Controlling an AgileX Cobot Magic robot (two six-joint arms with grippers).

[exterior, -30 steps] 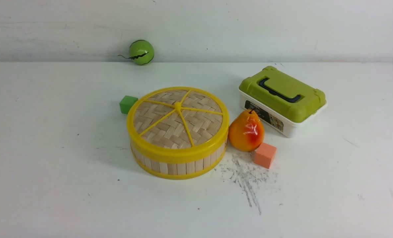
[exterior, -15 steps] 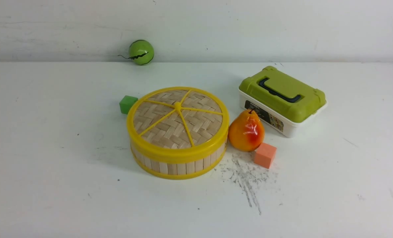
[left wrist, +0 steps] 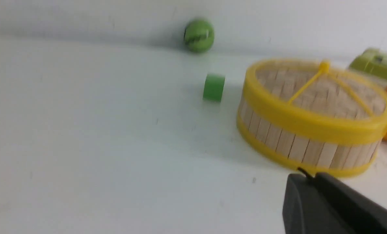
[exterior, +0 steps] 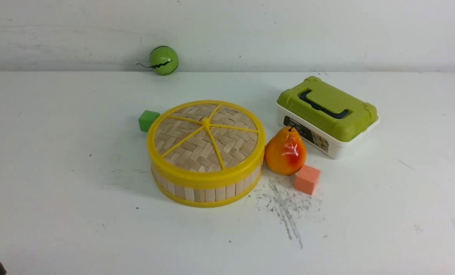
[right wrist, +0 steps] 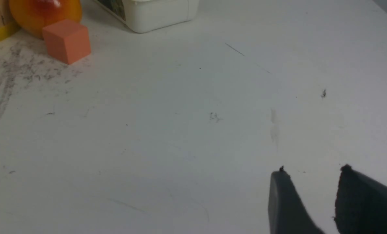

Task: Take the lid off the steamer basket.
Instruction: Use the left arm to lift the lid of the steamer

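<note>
Setting: plain tabletop test station

Observed: white, scuffed work surface point(exterior: 97, 229) against a bare, marked pale wall point(exterior: 227, 34). Robot fingers point(right wrist: 287, 201) above surface suggest a lab-type workspace. Wider room outside view; exact kind of place undetermined.

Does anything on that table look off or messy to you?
Yes: dark smudges and streaks mark the white tabletop, just in front of the orange-red pear and beside the salmon cube. They look like scuffs or dirt. Nothing looks tipped over, and the steamer lid sits level.
</note>
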